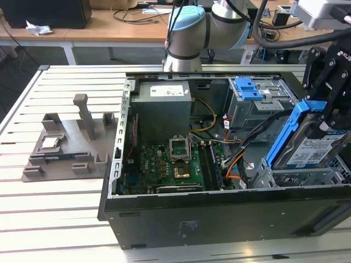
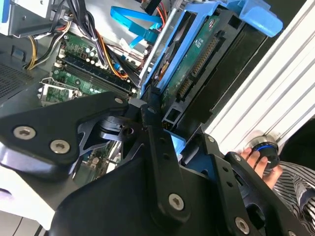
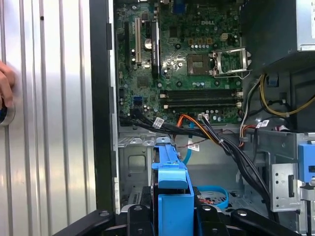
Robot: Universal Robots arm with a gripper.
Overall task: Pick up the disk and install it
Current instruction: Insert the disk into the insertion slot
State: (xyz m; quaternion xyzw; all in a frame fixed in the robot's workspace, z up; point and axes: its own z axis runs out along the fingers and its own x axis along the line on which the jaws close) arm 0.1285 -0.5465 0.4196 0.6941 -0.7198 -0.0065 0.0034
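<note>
The black linkage gripper (image 1: 324,118) is pinching the flat rectangular silver-metal disk (image 1: 308,148) with the blue-and-white label, its fingers pressing on the blue plastic side rails (image 1: 289,129). The disk is hanging directly under the gripper and tilting steeply. Its long axis is running from the fingers down toward the bare metal drive bay (image 1: 307,178) of the open black computer case (image 1: 219,219), at the exterior view's right. The lower end is sitting just above that bay; contact cannot be told.

Count:
- One arm (image 1: 186,33), one gripper, one disk, one case.
- One grey metal cage with a blue latch (image 1: 253,98), near the bay.
- One grey moulded tray (image 1: 60,159) on the slatted table (image 1: 55,208), well apart, carrying one small square silver chip (image 1: 50,143).
- One person's hand (image 2: 257,160), resting at the table edge in the second wrist view.
</note>
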